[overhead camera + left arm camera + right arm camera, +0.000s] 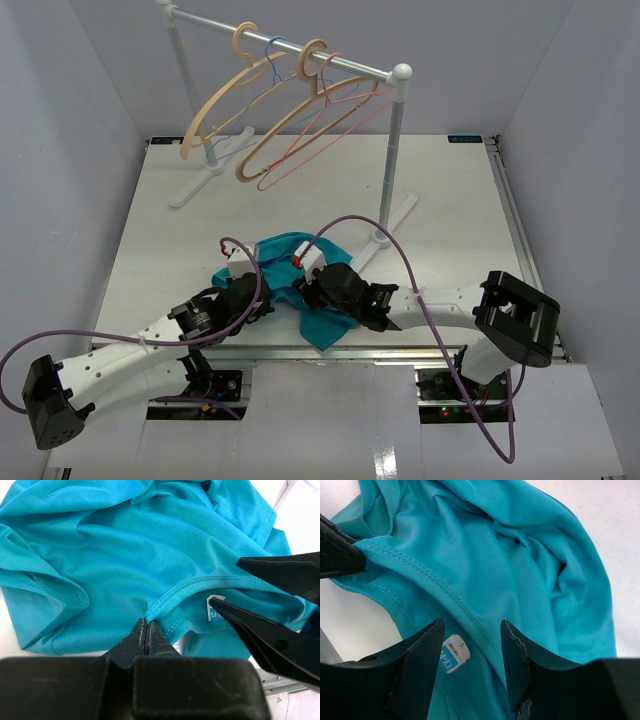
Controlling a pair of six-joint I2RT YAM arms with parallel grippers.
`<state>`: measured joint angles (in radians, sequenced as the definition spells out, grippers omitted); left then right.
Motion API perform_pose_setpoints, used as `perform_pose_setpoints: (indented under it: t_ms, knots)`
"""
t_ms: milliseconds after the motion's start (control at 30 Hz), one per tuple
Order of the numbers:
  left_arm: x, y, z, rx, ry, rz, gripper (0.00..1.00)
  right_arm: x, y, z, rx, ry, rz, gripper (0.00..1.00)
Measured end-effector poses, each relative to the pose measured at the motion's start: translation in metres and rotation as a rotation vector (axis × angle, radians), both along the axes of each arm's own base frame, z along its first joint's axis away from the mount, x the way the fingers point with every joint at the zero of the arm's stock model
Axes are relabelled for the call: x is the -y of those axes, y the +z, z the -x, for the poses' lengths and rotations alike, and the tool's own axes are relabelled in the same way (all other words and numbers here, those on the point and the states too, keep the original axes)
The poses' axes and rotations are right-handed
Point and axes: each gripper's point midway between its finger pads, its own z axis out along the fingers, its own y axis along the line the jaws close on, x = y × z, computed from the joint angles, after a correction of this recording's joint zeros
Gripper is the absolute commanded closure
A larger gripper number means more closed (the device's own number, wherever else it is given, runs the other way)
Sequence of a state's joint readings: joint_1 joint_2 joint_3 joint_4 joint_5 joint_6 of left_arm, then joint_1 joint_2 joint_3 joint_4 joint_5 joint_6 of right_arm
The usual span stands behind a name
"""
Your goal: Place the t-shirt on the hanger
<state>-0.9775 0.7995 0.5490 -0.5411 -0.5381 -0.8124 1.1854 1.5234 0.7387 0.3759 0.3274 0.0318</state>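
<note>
Crumpled teal mesh t-shirt (150, 545), stitched hem w/ white label (455, 653).

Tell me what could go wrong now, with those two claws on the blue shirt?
1. The left gripper pinches only a thin edge of the t-shirt neckline, so the fabric could slip out when lifted.
2. The right gripper, open astride the collar seam beside the white label, might catch both layers and close the opening that the pink hanger must enter.
3. The shirt lies crumpled near the table front edge and could slide off.
</note>
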Motion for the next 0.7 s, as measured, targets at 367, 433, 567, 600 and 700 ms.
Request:
perform_pose_setpoints:
  t_ms: [367, 433, 567, 600, 700]
  knots:
    - [-0.002, 0.008, 0.001, 0.026, 0.004, 0.045, 1.00, -0.015, -0.021, -0.005, 0.002, 0.014, 0.017, 0.83]
    - [-0.003, 0.006, 0.002, 0.023, 0.005, 0.044, 1.00, -0.014, -0.023, -0.009, 0.007, -0.008, 0.026, 0.92]
    - [-0.005, 0.004, 0.004, 0.027, 0.009, 0.054, 0.85, -0.016, -0.012, -0.016, 0.029, -0.034, 0.024, 0.92]
    - [-0.006, 0.005, 0.004, 0.030, 0.011, 0.060, 0.77, -0.017, -0.008, -0.016, 0.030, -0.037, 0.025, 0.92]
    - [-0.007, 0.009, 0.004, 0.046, 0.011, 0.079, 0.52, -0.020, 0.010, -0.017, 0.025, -0.041, 0.017, 0.92]
